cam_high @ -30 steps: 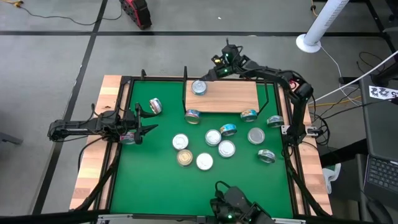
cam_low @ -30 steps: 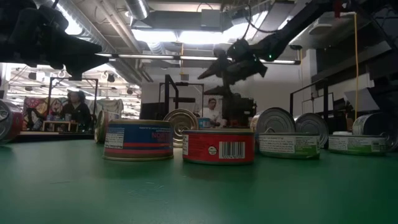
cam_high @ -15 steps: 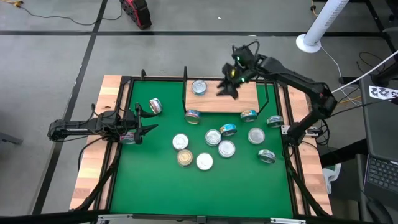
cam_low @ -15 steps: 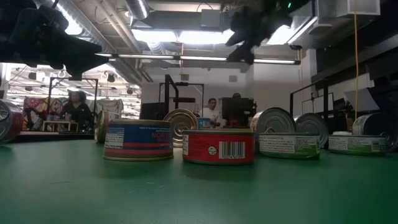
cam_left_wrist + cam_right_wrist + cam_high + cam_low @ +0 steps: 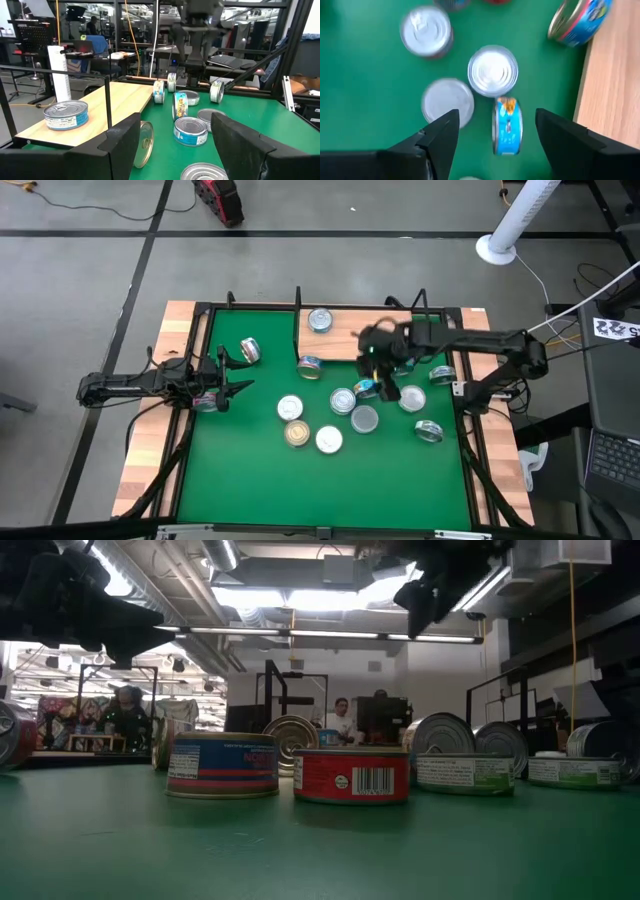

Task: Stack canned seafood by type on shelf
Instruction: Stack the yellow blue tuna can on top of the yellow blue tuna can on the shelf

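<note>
Moved down from the light-wood shelf (image 5: 356, 338) to mid-frame: right gripper (image 5: 384, 383), fingers apart, over twelve small round tins (image 5: 343, 401). One tin on shelf. Left gripper (image 5: 236, 388) open, left side. Labels unreadable.

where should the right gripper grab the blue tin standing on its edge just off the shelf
The blue tin stands on its rim, flat faces sideways. The open right gripper best comes straight down from above, one finger on each flat face, pinching across its thin width.
</note>
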Controlling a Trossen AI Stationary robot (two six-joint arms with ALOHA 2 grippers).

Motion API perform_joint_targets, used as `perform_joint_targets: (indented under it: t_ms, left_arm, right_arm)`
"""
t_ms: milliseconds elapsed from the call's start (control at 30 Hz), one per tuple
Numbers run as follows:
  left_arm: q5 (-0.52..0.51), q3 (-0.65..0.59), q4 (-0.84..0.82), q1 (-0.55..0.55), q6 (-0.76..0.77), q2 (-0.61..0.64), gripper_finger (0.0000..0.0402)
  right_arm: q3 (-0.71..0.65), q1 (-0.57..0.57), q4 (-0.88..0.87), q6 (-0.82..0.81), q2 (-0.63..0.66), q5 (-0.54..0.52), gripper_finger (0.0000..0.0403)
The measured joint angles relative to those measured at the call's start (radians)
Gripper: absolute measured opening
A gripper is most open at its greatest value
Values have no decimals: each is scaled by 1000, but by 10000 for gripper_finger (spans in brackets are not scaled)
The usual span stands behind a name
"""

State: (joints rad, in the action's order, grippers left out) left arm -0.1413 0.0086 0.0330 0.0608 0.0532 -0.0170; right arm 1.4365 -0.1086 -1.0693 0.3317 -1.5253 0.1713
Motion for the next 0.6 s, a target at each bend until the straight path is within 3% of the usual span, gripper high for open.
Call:
perform_joint_targets:
  t_ms: [167, 400, 600]
  left_arm:
    - [0, 0, 0, 0, 0, 0, 239]
    - [0, 0, 0, 0, 0, 0, 239]
    - [0, 0, 0, 0, 0, 0, 239]
  right_arm:
    - [-92, 80, 24, -9, 0, -163, 259]
    - [-237, 89, 148, -13, 0, -179, 259]
    - [-308, 89, 266, -13, 0, -285, 259]
